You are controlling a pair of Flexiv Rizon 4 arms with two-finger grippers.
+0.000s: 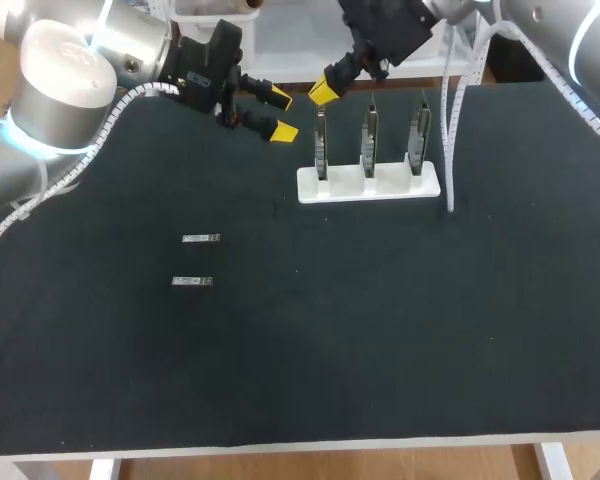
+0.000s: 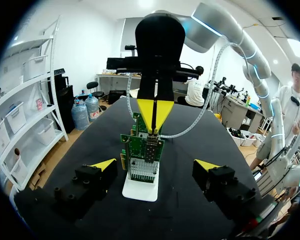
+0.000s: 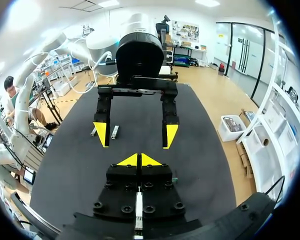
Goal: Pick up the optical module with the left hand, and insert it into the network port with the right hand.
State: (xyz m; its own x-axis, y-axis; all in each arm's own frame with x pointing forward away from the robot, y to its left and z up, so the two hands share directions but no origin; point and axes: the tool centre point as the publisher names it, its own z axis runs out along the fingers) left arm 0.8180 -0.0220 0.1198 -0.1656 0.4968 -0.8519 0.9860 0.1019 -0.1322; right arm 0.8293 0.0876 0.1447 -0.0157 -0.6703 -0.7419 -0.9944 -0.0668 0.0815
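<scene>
Two modules lie flat on the table [image 1: 380, 330] at about 9 o'clock from its middle, the far module [image 1: 200, 238] just beyond the near module [image 1: 192, 282], parallel and apart. Neither claw touches them.

The left claw [image 1: 277, 112] hangs at 11 o'clock near the back edge, its fingers spread wide and empty. In its own wrist view the left claw [image 2: 155, 164] faces the stand [image 2: 140, 190] end-on, one tip on each side of it.

The right claw [image 1: 323, 92] sits at 12 o'clock, over the left board [image 1: 321, 150]. Its tips are pressed together in its own view [image 3: 139, 160]; whether anything is pinched there I cannot tell. They point down at the port [image 2: 150, 149].

The white stand [image 1: 368, 183], at 1 o'clock, also holds the middle board [image 1: 369, 145] and the right board [image 1: 418, 140], all upright.
</scene>
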